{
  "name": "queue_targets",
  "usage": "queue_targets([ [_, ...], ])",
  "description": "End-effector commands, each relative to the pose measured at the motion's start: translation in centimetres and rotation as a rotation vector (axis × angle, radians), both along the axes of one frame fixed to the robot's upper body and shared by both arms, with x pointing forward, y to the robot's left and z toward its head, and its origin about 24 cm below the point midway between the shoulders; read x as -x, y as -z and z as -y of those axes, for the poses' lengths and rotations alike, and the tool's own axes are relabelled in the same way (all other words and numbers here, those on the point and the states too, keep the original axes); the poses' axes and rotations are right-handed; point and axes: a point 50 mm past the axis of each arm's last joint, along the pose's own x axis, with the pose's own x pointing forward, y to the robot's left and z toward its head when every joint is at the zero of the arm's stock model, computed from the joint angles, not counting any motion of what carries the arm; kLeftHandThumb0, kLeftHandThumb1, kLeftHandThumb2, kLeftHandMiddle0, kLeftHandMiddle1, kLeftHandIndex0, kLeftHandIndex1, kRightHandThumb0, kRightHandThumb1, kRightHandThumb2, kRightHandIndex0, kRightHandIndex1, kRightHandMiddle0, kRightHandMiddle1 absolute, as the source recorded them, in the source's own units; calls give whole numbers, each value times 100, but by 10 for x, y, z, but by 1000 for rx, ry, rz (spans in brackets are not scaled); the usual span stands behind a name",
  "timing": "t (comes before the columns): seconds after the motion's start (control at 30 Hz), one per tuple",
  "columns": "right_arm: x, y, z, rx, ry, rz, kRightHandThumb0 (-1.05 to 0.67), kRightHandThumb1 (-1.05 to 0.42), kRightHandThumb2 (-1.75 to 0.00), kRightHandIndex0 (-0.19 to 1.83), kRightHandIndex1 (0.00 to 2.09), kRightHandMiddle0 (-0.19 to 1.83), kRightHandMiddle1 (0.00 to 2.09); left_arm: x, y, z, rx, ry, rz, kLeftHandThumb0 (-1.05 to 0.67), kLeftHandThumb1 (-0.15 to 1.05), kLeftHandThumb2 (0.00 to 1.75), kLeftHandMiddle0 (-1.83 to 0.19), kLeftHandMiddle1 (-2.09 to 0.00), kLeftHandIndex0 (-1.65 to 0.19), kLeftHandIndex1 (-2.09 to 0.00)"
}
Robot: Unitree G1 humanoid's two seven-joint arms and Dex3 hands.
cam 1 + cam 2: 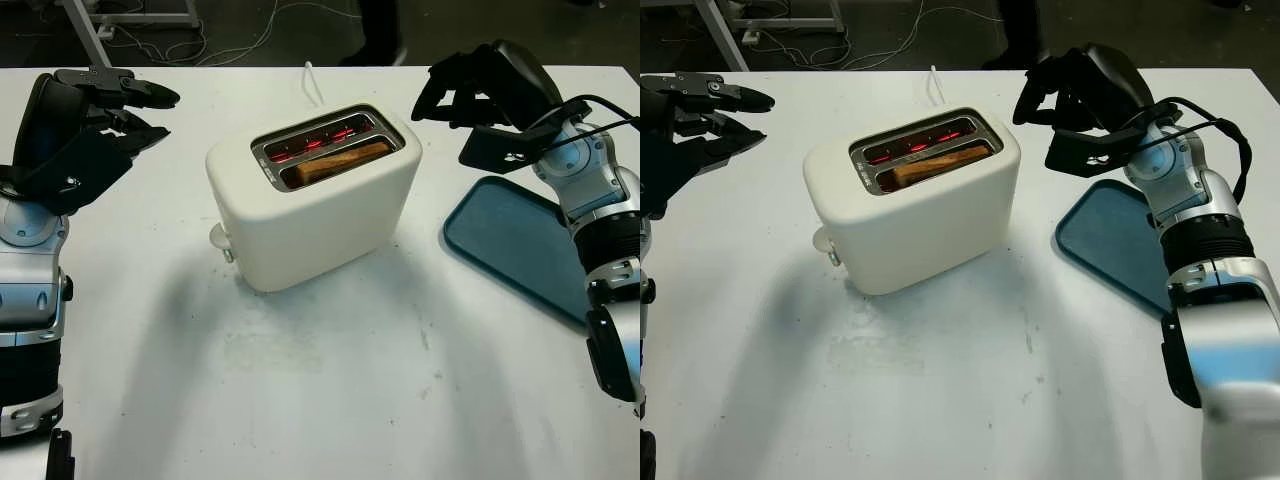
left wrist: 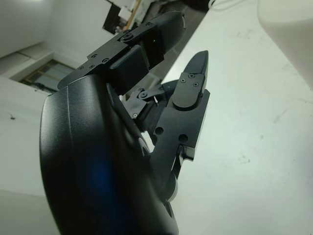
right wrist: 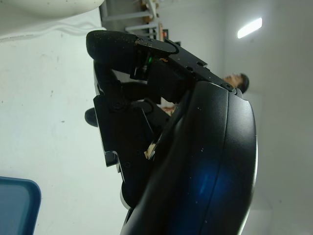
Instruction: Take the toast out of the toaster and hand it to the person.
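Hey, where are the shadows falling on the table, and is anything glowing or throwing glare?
Left eye view: the toaster casts a soft shadow toward the near edge of the table; its empty rear slot glows red behind the toast. Right eye view: the right hand hangs open above the blue tray. Right wrist view: a bright ceiling light glares.
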Motion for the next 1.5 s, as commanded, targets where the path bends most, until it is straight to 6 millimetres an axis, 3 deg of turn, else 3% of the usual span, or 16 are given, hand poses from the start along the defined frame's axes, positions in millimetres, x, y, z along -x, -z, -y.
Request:
queue_targets([
  [0.0,2,0,1,-1,-1,15,-9,-82,0,112,114,108,100,2,2,0,-15,-10,-4,-12,84,0,-82,-89,-100,-24],
  [0.13,1,0,0,3,12,20,-7,-77,0,102,112,95,97,2,3,0,7,2,-5,-11,85,0,-83,-89,-100,-24],
  [0.3,1,0,1,12,6,15,-7,-70,0,114,48,105,28,2,3,-1,5,-9,-14,-12,85,0,-82,-90,-100,-24],
  [0.4,1,0,1,6,3,10,-6,-68,0,116,33,106,15,2,3,0,3,-15,-16,-12,85,0,-81,-89,-100,-24],
  [1.47,0,-2,1,35,7,0,-2,-65,0,126,13,109,3,1,1,0,-7,-4,-11,-13,85,0,-84,-90,-100,-26],
])
